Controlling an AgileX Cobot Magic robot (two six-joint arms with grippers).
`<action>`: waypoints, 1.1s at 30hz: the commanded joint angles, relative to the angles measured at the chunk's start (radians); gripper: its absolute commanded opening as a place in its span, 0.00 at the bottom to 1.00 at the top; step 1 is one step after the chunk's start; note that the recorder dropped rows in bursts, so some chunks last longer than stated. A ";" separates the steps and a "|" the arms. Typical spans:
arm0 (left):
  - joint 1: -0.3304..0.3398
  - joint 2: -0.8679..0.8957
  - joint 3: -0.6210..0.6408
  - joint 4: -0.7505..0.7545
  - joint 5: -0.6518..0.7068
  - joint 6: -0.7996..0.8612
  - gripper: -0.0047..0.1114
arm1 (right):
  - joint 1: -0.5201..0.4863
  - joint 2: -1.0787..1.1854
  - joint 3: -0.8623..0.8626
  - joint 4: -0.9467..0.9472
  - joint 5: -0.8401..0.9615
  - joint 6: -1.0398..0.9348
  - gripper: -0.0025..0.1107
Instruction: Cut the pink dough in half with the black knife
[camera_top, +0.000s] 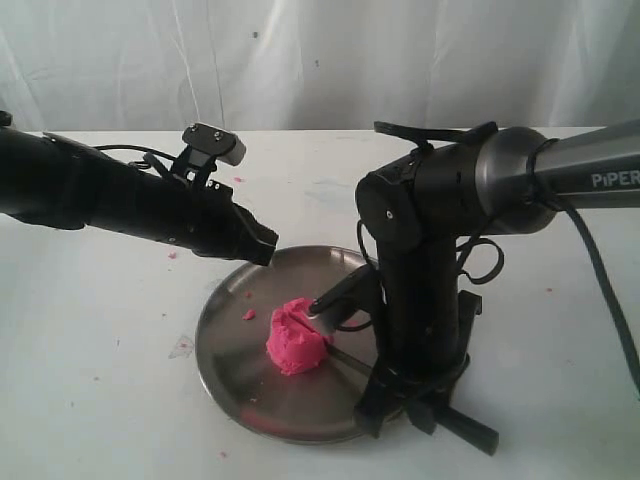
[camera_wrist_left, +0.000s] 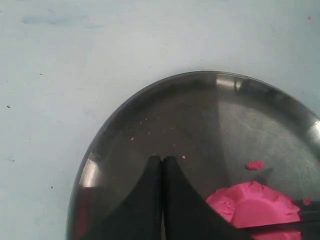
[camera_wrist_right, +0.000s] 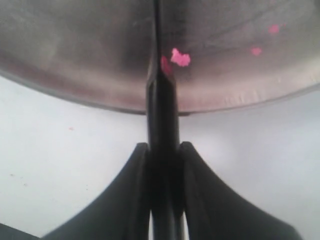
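Note:
The pink dough (camera_top: 297, 335) is one rough lump near the middle of the steel plate (camera_top: 230, 340). My right gripper (camera_top: 392, 380) reaches down at the plate's near right rim, shut on the handle of the black knife (camera_top: 350, 356). Its thin blade runs low across the plate to the dough's base. In the right wrist view the knife (camera_wrist_right: 161, 100) sits edge-on between my right gripper's (camera_wrist_right: 162, 145) fingers, and the dough is out of frame. My left gripper (camera_top: 265, 245) hovers over the plate's far left rim, shut and empty (camera_wrist_left: 162, 159), beside the dough (camera_wrist_left: 255, 205).
Small pink crumbs (camera_top: 248, 314) lie on the plate, with a few specks on the white table (camera_top: 100, 380). The right arm's bulk stands over the plate's right side. A white curtain hangs behind.

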 joint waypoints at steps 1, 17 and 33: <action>-0.003 -0.011 -0.003 -0.001 0.016 -0.013 0.04 | 0.002 -0.007 -0.002 -0.019 0.052 0.005 0.07; -0.003 -0.011 0.022 -0.001 0.013 -0.013 0.04 | 0.002 -0.001 -0.002 -0.109 -0.007 0.081 0.07; -0.003 -0.016 0.022 -0.001 0.024 -0.013 0.04 | 0.051 -0.006 -0.002 0.015 -0.010 -0.006 0.07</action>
